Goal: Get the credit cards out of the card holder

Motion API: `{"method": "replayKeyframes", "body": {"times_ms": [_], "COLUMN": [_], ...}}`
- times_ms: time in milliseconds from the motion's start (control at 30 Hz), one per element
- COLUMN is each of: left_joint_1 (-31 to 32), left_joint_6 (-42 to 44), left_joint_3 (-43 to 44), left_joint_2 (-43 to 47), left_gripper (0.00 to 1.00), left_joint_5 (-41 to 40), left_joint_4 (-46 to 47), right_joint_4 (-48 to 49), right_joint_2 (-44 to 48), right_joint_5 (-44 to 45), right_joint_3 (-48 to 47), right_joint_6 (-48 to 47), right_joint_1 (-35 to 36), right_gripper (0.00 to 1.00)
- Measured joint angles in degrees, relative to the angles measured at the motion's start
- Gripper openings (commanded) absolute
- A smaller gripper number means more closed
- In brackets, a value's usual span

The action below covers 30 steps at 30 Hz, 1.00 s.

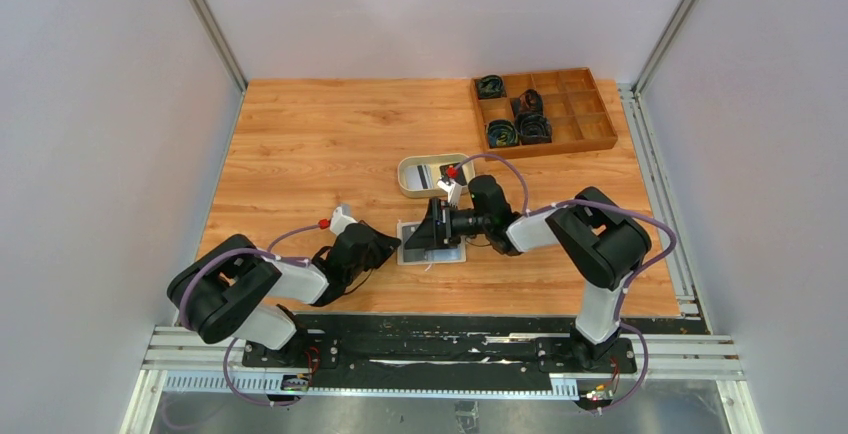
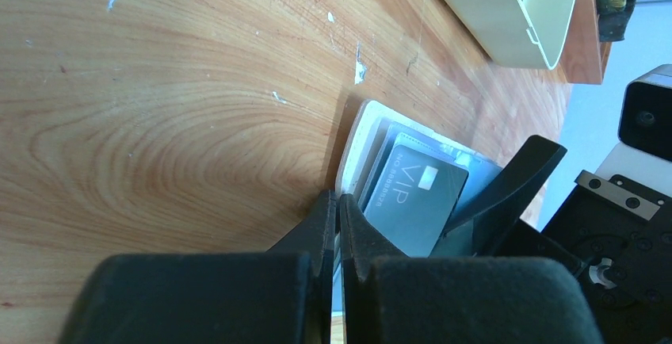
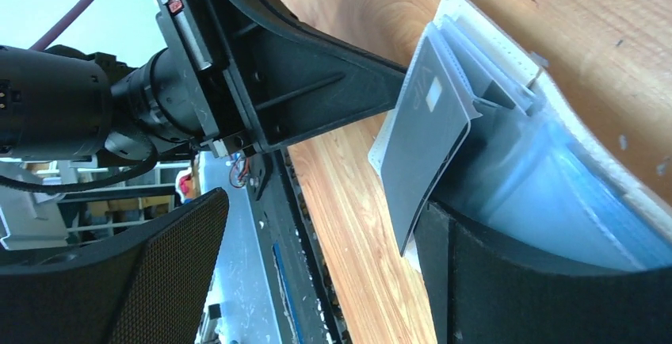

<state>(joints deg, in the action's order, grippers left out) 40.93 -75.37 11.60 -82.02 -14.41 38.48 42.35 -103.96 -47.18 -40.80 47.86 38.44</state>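
The cream card holder (image 1: 450, 254) lies open on the table, its pale blue inside up. My left gripper (image 1: 398, 246) is shut on its left edge (image 2: 357, 142); its jaws (image 2: 337, 211) stand almost together. A grey VIP card (image 2: 416, 201) sticks partly out of a pocket. My right gripper (image 1: 432, 234) is open over the holder. In the right wrist view (image 3: 325, 201) one finger (image 3: 507, 280) rests on the blue lining (image 3: 586, 185), with the grey card (image 3: 424, 130) standing bent against it. The left gripper's tip (image 3: 396, 74) touches the holder's edge.
An oval beige tray (image 1: 410, 182) stands just behind the holder with a light striped card (image 1: 425, 176) in it; its wall shows in the left wrist view (image 2: 491, 19). A brown wooden compartment box (image 1: 590, 139) with dark coiled items stands at the back right.
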Motion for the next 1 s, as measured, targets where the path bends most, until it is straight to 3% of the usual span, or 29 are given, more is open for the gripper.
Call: {"method": "replayKeyframes", "body": {"times_ms": [333,1000], "left_joint_1": [0.02,0.02], "left_joint_6": [0.00,0.46], "left_joint_3": [0.09,0.42], "left_joint_2": [-0.11,-0.11], "left_gripper": [0.00,0.00], "left_joint_5": [0.24,0.28], "left_joint_4": [0.02,-0.44], "right_joint_4": [6.62,0.07], "right_joint_2": [-3.26,0.83], "right_joint_5": [-1.46,-0.70], "right_joint_3": [0.57,0.35], "right_joint_6": [3.80,1.16], "right_joint_1": [-0.04,-3.56], "right_gripper": [0.86,0.82]}}
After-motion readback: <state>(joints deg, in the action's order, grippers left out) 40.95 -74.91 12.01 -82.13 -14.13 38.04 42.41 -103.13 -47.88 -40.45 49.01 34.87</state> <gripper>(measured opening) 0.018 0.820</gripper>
